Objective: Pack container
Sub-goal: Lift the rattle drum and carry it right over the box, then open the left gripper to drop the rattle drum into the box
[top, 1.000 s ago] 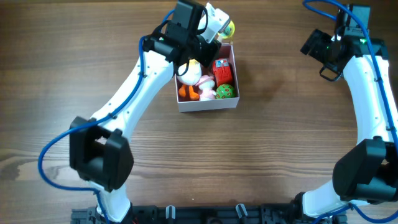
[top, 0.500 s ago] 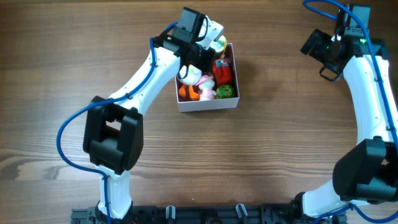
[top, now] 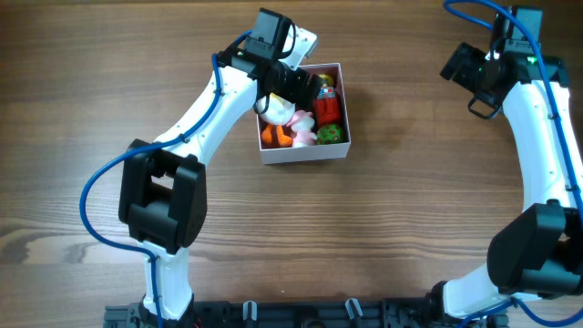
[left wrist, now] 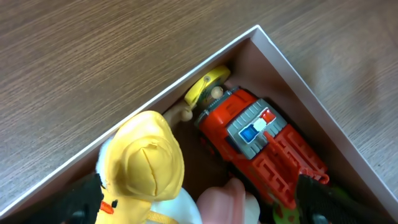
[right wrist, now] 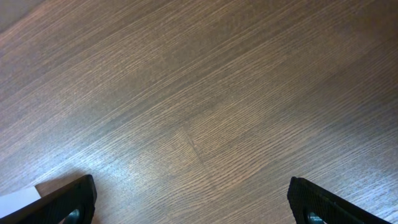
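Note:
The container (top: 305, 155) is a shallow white-walled box with a pink inside, at the table's middle back. It holds a red fire truck (top: 327, 107), a yellow-capped duck plush (top: 276, 107), a pink toy (top: 301, 121), an orange toy (top: 271, 138) and a green toy (top: 331, 134). My left gripper (top: 301, 84) hovers open over its far left part. In the left wrist view the container's wall (left wrist: 292, 67) frames the truck (left wrist: 261, 140), the duck (left wrist: 146, 162) and a small yellow-wheeled toy (left wrist: 208, 88) lying free in the far corner, all ahead of the left gripper (left wrist: 202, 208). My right gripper (top: 466, 71) stands open at the far right.
The right wrist view shows only brown wood grain between the right gripper's (right wrist: 196, 208) wide fingers, plus a white corner (right wrist: 15, 199) at the lower left. Bare wood table (top: 410, 219) surrounds the container on all sides.
My left gripper came down over the container's far corner and opened, and the small yellow toy it carried now lies inside. The right arm has not moved.

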